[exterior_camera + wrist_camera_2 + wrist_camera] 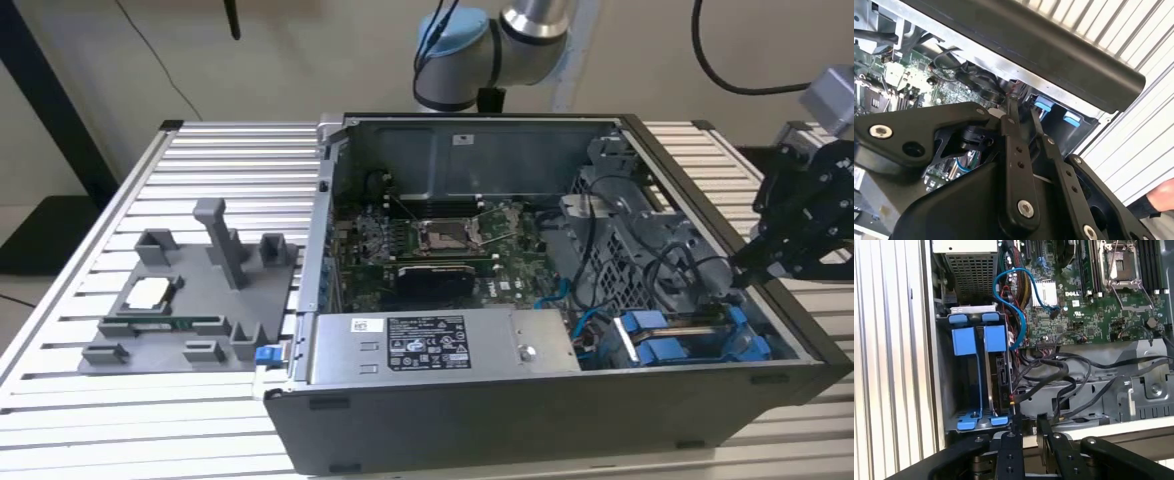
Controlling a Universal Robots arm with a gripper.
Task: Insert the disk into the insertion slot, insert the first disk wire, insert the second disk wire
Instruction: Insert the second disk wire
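Disk (1002, 372) seated in insertion slot (961, 390) at case (561, 425) corner; gripper (1027, 416) slightly parted, apparently empty; best to grip black wire (1046, 364) squarely at its connector.

Robotics lab, test-bench setup. I'm an industrial arm (461, 45) w/ a black claw (1027, 421), working at a ribbed aluminium surface (227, 160). On it sit a PC case (534, 420) w/ its side open, motherboard (1089, 315) exposed, and a grey parts fixture (200, 290). Loose cable (727, 70) hangs vs. a bare wall (294, 60).
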